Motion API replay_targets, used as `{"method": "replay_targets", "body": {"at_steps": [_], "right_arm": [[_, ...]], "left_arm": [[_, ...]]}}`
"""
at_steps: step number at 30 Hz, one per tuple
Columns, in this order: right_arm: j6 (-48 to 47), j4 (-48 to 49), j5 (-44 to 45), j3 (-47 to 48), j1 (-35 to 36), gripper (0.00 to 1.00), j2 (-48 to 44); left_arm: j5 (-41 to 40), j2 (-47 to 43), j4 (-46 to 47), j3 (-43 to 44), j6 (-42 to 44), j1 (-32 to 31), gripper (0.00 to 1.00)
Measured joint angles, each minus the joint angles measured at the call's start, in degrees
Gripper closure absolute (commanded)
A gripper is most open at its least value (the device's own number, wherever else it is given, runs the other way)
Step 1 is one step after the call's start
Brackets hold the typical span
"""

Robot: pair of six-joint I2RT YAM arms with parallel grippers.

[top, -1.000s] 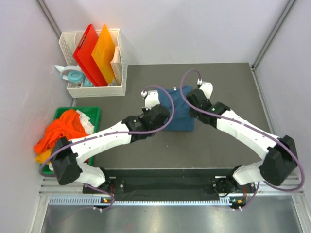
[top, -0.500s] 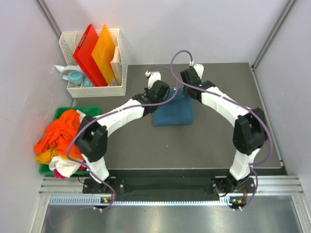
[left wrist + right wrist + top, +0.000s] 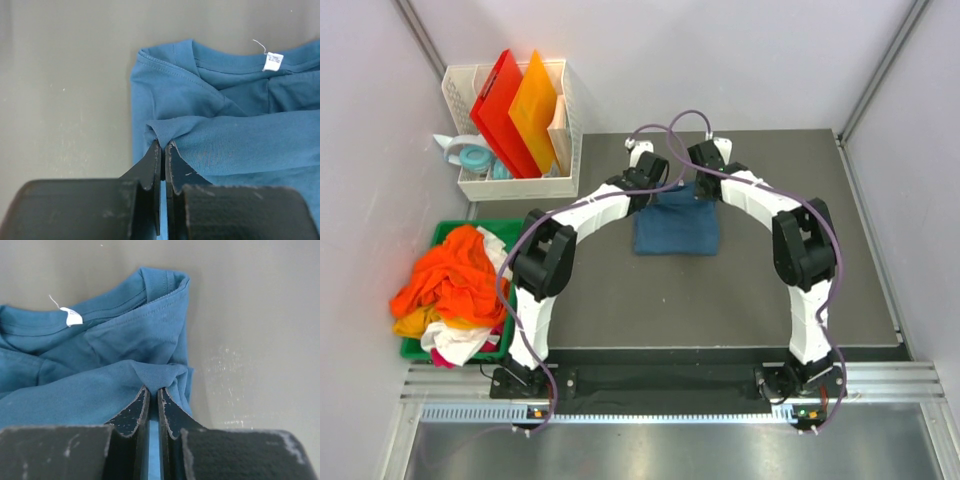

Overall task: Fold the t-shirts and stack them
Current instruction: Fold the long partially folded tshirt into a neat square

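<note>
Here, folded teal t-shirt (image 3: pixel 676 228) laid on desk (image 3: pixel 750 290), far middle. Fabric fold pinched by left pincer (image 3: pixel 163 145) near left corner, by right pincer (image 3: pixel 153 389) near right corner; both clamped on cloth. Other t-shirts (image 3: pixel 445 275) heaped in green bin (image 3: pixel 512 226).

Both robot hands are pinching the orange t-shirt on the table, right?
No, the colour is wrong. The left gripper and right gripper are both pinching the dark teal-blue t-shirt on the table, as both wrist views show. The orange t-shirt sits in the green bin.
</note>
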Motion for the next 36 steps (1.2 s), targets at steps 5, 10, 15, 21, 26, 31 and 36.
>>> {"method": "replay_targets", "body": {"at_steps": [5, 10, 15, 21, 26, 31, 36], "right_arm": [[-0.94, 0.59, -0.55, 0.98, -0.46, 0.47, 0.92], [-2.36, 2.21, -0.37, 0.15, -0.83, 0.36, -2.25], [-3.78, 4.39, -0.81, -3.85, -0.11, 1.00, -11.32], [-1.31, 9.11, -4.90, -10.82, 1.36, 1.00, -16.28], [-0.46, 9.22, -7.74, -12.02, 3.02, 1.00, -10.51], [-0.46, 7.63, -9.18, -8.39, 2.91, 1.00, -2.80], [-0.48, 6.16, -9.62, 0.57, 2.12, 1.00, 4.11]], "left_arm": [[0.44, 1.29, -0.83, 2.05, 0.68, 0.81, 0.39], [-0.55, -0.85, -0.13, 0.55, 0.55, 1.62, 0.38], [0.59, -8.20, 2.45, -5.57, -1.27, 1.77, 1.00], [7.69, -12.02, 6.78, -13.14, -5.14, 0.35, 1.00], [12.90, -9.18, 6.80, -15.58, -7.56, -1.31, 1.00], [15.78, -6.95, 6.69, -16.50, -8.92, -1.88, 1.00], [16.72, -6.73, 6.78, -17.35, -9.66, -1.77, 1.00]]}}
